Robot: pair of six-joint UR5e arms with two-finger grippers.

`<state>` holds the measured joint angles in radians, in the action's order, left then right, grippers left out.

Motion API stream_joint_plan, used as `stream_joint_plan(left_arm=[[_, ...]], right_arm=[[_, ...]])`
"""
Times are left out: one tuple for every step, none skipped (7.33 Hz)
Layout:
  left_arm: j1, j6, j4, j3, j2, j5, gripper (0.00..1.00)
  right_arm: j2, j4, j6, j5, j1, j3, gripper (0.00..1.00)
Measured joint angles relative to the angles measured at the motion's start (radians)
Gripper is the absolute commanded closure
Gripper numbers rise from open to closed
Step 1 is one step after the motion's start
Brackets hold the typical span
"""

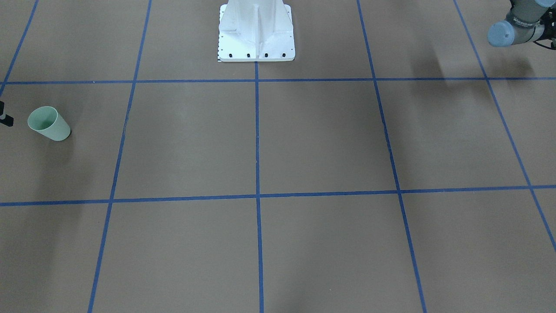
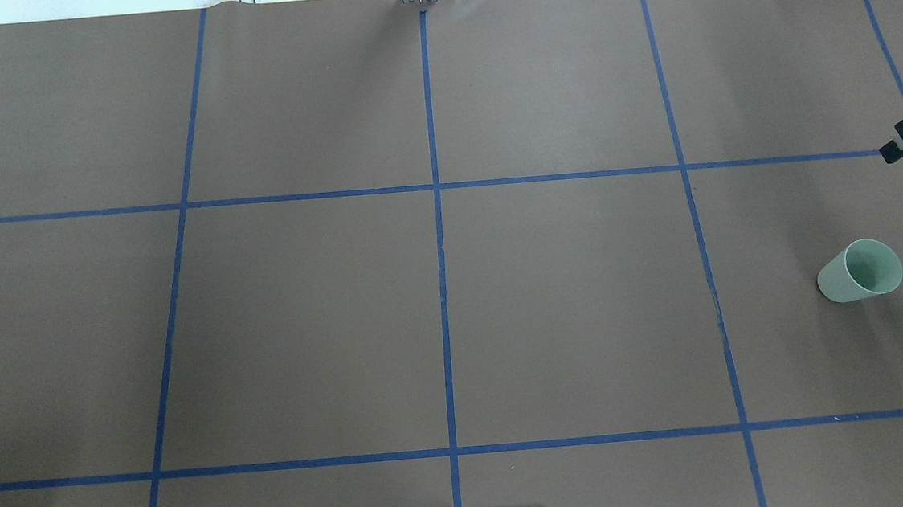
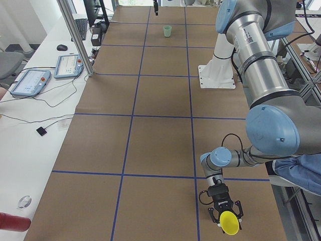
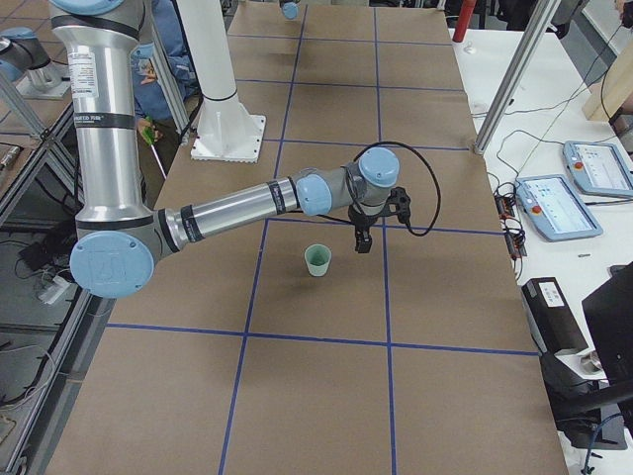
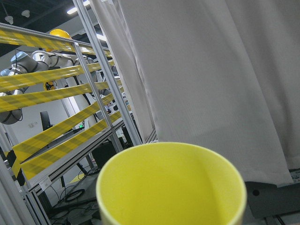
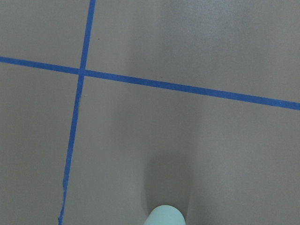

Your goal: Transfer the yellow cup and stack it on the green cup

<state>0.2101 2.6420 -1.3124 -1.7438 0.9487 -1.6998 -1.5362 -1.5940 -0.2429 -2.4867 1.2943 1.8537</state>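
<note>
The left tool [image 3: 225, 215] has the yellow cup [image 3: 229, 223] at its tip, gripped between its fingers; the green cup [image 2: 861, 270] stands far across the bench [image 2: 568, 301]. A loose hold could drop it midway; misalignment could topple the green cup.

Cup [image 2: 861, 270] on table [image 2: 304, 321], right end

green cup [image 2: 860, 271] standing apart, right pincer [image 4: 362, 245] near

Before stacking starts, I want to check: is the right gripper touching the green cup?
Apart. The overhead exterior view shows a clear strip of bare table between the right gripper and the green cup, which stands upright.
</note>
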Motion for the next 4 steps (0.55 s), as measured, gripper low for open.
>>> stream_joint_plan(left_arm=[[0.021, -0.005, 0.078, -0.087, 0.003, 0.0, 1.0], [0.038, -0.016, 0.123, -0.146, 0.005, 0.003, 1.0], [0.049, -0.033, 0.143, -0.175, 0.007, 0.019, 1.0], [0.06, -0.06, 0.149, -0.193, 0.016, 0.063, 1.0]], right_arm=[[-0.003, 0.0, -0.001, -0.004, 0.002, 0.001, 0.0], [-0.004, 0.0, -0.001, -0.005, 0.003, 0.0, 0.0], [-0.006, 0.0, -0.001, -0.006, 0.003, -0.001, 0.0], [-0.008, 0.0, -0.001, -0.007, 0.003, -0.001, 0.0]])
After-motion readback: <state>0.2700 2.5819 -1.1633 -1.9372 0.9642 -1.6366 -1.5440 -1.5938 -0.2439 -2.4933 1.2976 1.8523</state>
